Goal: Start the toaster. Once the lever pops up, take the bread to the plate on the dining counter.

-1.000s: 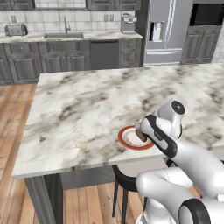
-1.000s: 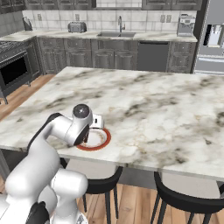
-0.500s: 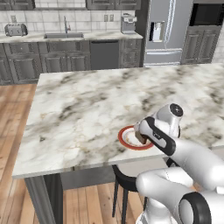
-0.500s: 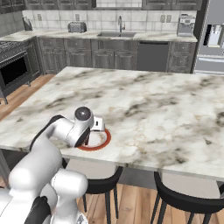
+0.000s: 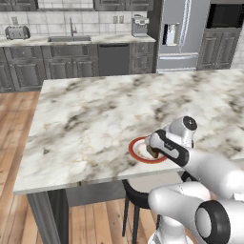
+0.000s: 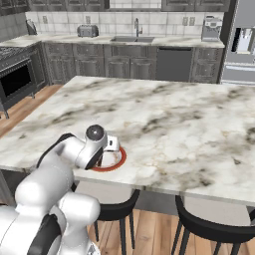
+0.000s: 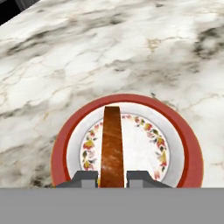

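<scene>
In the hand view the bread (image 7: 112,142), a thin brown slice seen edge-on, stands upright over the middle of the red-rimmed white plate (image 7: 183,144). My gripper (image 7: 112,177) is shut on the bread, with a fingertip (image 7: 85,177) tight against either face. The plate (image 5: 138,148) lies near the front edge of the marble dining counter (image 5: 95,114), half hidden by my hand. My gripper (image 5: 153,151) hangs just above it. From the right the plate (image 6: 118,159) pokes out beside my wrist. The toaster (image 5: 17,32) (image 6: 87,31) stands far off on the back worktop.
A sink and tap (image 5: 70,34) and a coffee machine (image 5: 139,25) are on the back worktop, with a fridge (image 5: 176,33) to the right. Dark stools (image 6: 209,229) stand under the counter's near edge. A stove (image 6: 15,74) is at the left.
My hand has sunk slightly toward the plate, with the bread still between the fingers. Everything else is still.
</scene>
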